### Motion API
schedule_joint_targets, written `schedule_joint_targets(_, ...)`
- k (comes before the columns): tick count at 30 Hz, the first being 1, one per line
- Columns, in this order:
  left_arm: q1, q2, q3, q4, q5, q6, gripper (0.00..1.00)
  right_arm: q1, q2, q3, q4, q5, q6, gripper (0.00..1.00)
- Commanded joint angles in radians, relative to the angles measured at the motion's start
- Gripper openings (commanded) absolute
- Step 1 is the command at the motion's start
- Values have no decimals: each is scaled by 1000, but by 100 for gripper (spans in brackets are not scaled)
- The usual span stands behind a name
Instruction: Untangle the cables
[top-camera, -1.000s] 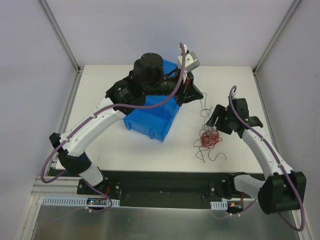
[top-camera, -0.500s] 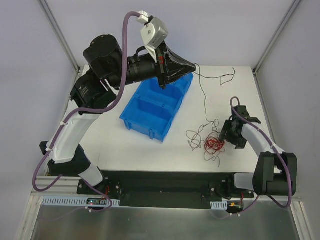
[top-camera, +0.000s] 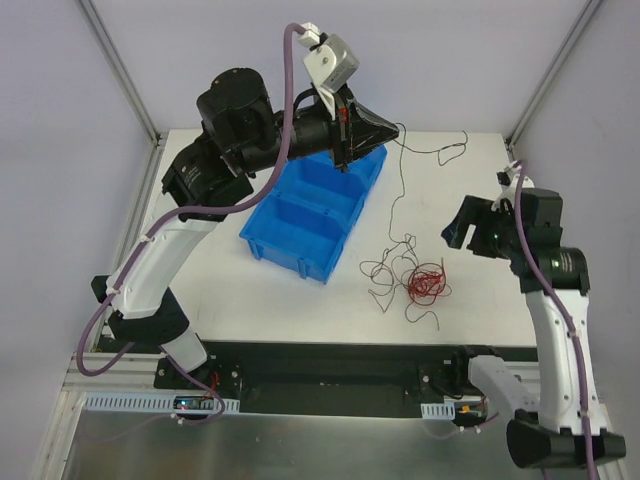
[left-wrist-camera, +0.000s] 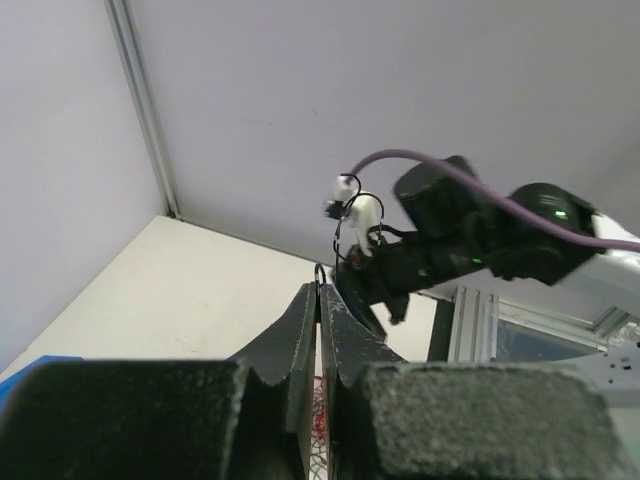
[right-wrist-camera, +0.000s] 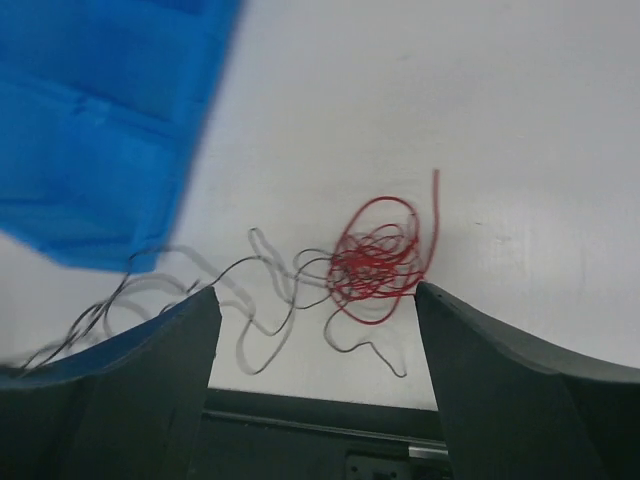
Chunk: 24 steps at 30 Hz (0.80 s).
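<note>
A small red cable tangle (top-camera: 426, 282) lies on the white table with loose black loops (top-camera: 384, 270) beside it on its left. One black cable (top-camera: 403, 190) rises from the tangle to my left gripper (top-camera: 395, 128), which is held high at the back and shut on it. A free end trails off to the right (top-camera: 455, 152). In the left wrist view the jaws (left-wrist-camera: 320, 292) pinch a small black loop (left-wrist-camera: 321, 270). My right gripper (top-camera: 452, 230) is open and empty, raised to the right of the tangle. Its wrist view (right-wrist-camera: 315, 300) shows the red tangle (right-wrist-camera: 378, 262) and black strands (right-wrist-camera: 270, 295) below it.
A blue divided bin (top-camera: 290, 250) stands left of the cables, under the left arm, and shows in the right wrist view (right-wrist-camera: 100, 120). Aluminium frame posts stand at the table's back corners. The black base rail runs along the near edge (top-camera: 330, 365).
My right arm has lifted higher and drawn back to the right of the tangle. My left gripper, which rose earlier with the black cable, shifted slightly right. The tangle and black loops shifted a little.
</note>
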<state>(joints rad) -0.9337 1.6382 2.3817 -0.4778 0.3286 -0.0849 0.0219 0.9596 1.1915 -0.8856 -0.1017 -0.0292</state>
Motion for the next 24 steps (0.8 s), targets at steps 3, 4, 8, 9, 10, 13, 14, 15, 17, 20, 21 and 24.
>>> schedule_joint_targets(3, 12, 20, 20, 25, -7, -6, 0, 146, -208, -146, 253, -403, -37, 84)
schedule_joint_targets(4, 10, 22, 20, 27, -7, -7, 0, 185, -238, -185, 317, -373, -23, 84)
schedule_joint_targets(8, 15, 12, 11, 27, 1, -18, 0, 277, -277, -240, 509, -355, 26, 84)
schedule_joint_targets(9, 16, 11, 7, 27, 7, -24, 0, 300, -262, -231, 540, -352, 26, 84)
schedule_joint_targets(10, 18, 11, 5, 27, 13, -29, 0, 326, -239, -218, 557, -334, 26, 84)
schedule_joint_targets(13, 18, 14, 5, 25, 36, -35, 0, 435, -176, -167, 559, -229, -18, 84)
schedule_joint_targets(14, 16, 14, 7, 24, 39, -36, 0, 466, -159, -152, 550, -158, -38, 83)
schedule_joint_targets(15, 18, 14, 10, 27, 41, -39, 0, 483, -138, -138, 548, -104, -49, 82)
schedule_joint_targets(17, 19, 11, 10, 25, 47, -45, 0, 500, -101, -116, 553, -60, -60, 77)
schedule_joint_targets(20, 18, 6, 11, 27, 49, -50, 0, 503, -50, -124, 563, 5, -32, 65)
schedule_joint_targets(21, 18, 8, 17, 27, 52, -52, 0, 503, -39, -150, 579, 37, -14, 59)
schedule_joint_targets(24, 16, 5, 51, 25, -2, -27, 0, 503, -44, -269, 606, 170, 55, 38)
